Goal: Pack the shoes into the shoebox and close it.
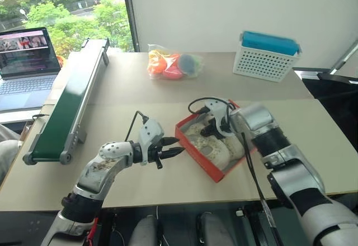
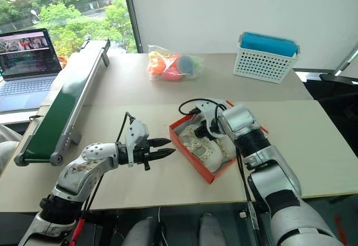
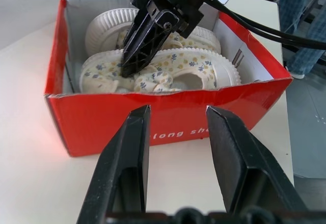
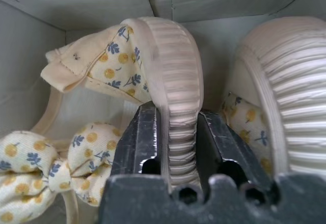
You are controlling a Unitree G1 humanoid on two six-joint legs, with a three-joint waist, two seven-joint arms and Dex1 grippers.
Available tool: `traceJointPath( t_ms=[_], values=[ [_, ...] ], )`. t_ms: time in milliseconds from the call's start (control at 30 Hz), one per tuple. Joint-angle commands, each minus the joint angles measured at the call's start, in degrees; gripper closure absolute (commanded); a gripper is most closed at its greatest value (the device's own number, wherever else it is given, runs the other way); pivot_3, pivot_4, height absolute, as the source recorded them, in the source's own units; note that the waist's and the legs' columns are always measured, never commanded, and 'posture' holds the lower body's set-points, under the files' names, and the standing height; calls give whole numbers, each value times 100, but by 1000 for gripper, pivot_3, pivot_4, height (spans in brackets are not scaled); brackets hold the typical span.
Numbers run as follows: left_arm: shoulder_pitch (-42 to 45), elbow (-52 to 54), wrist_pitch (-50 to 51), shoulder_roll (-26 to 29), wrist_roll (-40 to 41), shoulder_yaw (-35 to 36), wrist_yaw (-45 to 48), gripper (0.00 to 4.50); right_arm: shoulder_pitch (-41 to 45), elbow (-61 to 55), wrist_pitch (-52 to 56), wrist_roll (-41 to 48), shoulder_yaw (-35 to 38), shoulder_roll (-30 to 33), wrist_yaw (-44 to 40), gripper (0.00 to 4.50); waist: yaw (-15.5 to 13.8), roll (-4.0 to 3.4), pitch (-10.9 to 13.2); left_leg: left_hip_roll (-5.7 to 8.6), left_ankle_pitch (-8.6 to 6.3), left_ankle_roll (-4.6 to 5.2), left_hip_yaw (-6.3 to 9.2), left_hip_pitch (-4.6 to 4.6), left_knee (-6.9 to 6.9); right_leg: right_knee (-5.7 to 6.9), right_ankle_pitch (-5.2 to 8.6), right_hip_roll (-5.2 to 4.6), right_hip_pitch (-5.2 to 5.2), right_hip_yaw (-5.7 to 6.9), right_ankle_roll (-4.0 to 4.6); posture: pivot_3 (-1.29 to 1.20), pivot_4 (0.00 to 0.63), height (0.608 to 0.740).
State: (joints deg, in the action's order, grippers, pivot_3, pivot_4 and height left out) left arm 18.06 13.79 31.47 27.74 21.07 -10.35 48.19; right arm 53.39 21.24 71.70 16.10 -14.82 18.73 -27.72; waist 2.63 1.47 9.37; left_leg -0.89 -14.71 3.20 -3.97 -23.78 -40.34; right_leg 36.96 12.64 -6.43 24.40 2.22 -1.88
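The red-orange shoebox (image 1: 196,154) stands open near the table's front, right of centre. Both shoes lie inside it: cream fabric with small flowers and ribbed white soles. My right gripper (image 1: 214,129) reaches down into the box, and its fingers (image 4: 140,137) are shut on the sole rim of one shoe (image 4: 175,71), which stands on its side. The other shoe (image 4: 285,81) lies right beside it. My left gripper (image 1: 176,146) hovers just left of the box, pointing at its red side wall (image 3: 168,117). It is open with nothing between its fingers.
A bag of orange and blue balls (image 1: 173,64) lies at the back centre. A white perforated basket with a blue top (image 1: 265,58) stands at the back right. A green conveyor belt (image 1: 67,106) runs along the left, with a laptop (image 1: 25,61) beyond it.
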Motion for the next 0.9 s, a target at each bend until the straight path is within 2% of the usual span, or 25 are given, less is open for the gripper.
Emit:
traceJointPath(
  t_ms=[33, 100, 233, 433, 500, 667, 800, 900],
  values=[
    [71, 64, -110, 12, -4, 47, 25, 2625, 4, -699, 558, 189, 597, -69, 192, 1648, -27, -5, 4, 0, 2, -3, 1, -2, 6, 2, 2, 1, 7, 0, 4, 0, 150, 705],
    [82, 59, -114, 14, -17, 38, 38, 2625, 75, -1107, 914, 271, 945, 50, 235, 994, -58, -8, 5, 1, 4, -5, 1, -28, 9, 8, 3, 0, 34, 2, 6, 0, 150, 705],
    [149, -15, -140, -3, -61, 2, 88, 2625, 218, -2203, 1921, 529, 1909, 402, 255, 994, -180, -12, 7, 7, 7, -2, -1, -84, -2, 13, 3, -5, 82, 4, 5, 0, 150, 705],
    [265, -172, -226, -16, -99, -30, 171, 2625, -309, -3411, 2080, 1649, 2719, 1283, 233, 994, -258, -11, 7, 7, 4, 3, 3, -82, -4, 0, 3, -4, 70, 12, 5, 0, 150, 705],
    [302, -195, -225, -37, -103, -51, 174, 2625, -733, -3848, 2080, 1942, 2915, 1903, 119, 994, -279, -10, 8, 8, 4, 5, 2, -83, -4, -2, 3, -4, 69, 11, 5, 0, 150, 705],
    [399, -286, -229, -62, -84, -91, 226, 2625, -2844, -4951, 1941, 2250, 3689, 4202, -796, 994, -375, -19, 13, 12, -1, 15, 1, -96, -8, -19, 4, -9, 69, 10, 1, 0, 150, 705],
    [465, -371, -256, -53, -81, -133, 321, 2625, -4113, -5572, 1474, 2379, 4114, 5184, -1563, 994, -275, -21, 12, 9, -1, 24, -6, -83, -9, -17, 6, -9, 63, -2, -4, 0, 150, 705],
    [534, -443, -272, -103, -98, -193, 357, 2625, -4772, -5812, 973, 2102, 3959, 5561, -1670, 994, -233, -20, 12, -3, -1, 22, -3, -36, -7, -22, 9, 1, 20, -1, -4, 0, 150, 705]
  ],
)
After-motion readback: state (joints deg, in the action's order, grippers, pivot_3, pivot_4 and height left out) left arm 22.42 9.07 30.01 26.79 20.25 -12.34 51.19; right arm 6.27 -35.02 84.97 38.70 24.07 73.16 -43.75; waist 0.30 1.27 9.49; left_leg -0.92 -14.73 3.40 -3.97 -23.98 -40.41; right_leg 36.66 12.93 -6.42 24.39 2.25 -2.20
